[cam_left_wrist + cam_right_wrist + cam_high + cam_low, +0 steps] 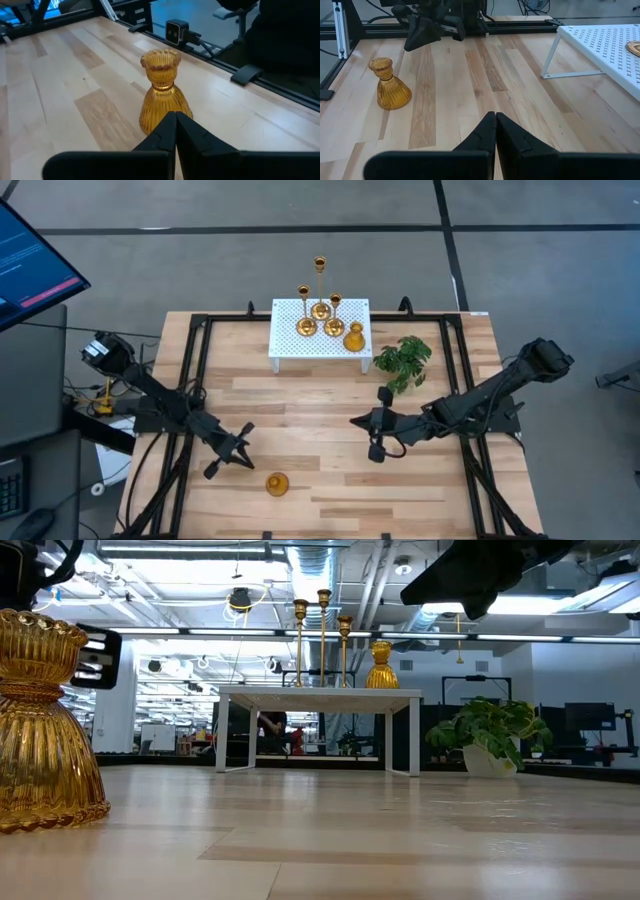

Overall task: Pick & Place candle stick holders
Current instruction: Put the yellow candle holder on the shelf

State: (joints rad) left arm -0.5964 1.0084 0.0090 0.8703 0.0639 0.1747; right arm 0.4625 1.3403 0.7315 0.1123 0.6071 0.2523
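The left hand [243, 446] hangs just above the wooden counter [330, 405] with its two fingers pressed together and nothing between them; in its own wrist view the dark fingertips [175, 131] meet in a single seam. Just beyond those tips, near but apart from them, one short bulbous candle stick holder [277, 483] stands upright on its round base, alone on the bare boards and close to the counter's near edge. The right hand [362, 422] hovers over the middle of the counter, its fingers likewise shut tight on nothing, pointing toward the left hand, with the lone holder well off beyond its tips. Well away from both hands, at the far side of the counter, a white perforated stand [290, 340] carries the other four candle stick holders [320, 308]: three tall thin-stemmed ones and one short bulbous one, grouped together. A green leafy plant [404, 361] sits just beside the stand, nearer the right hand than the left.
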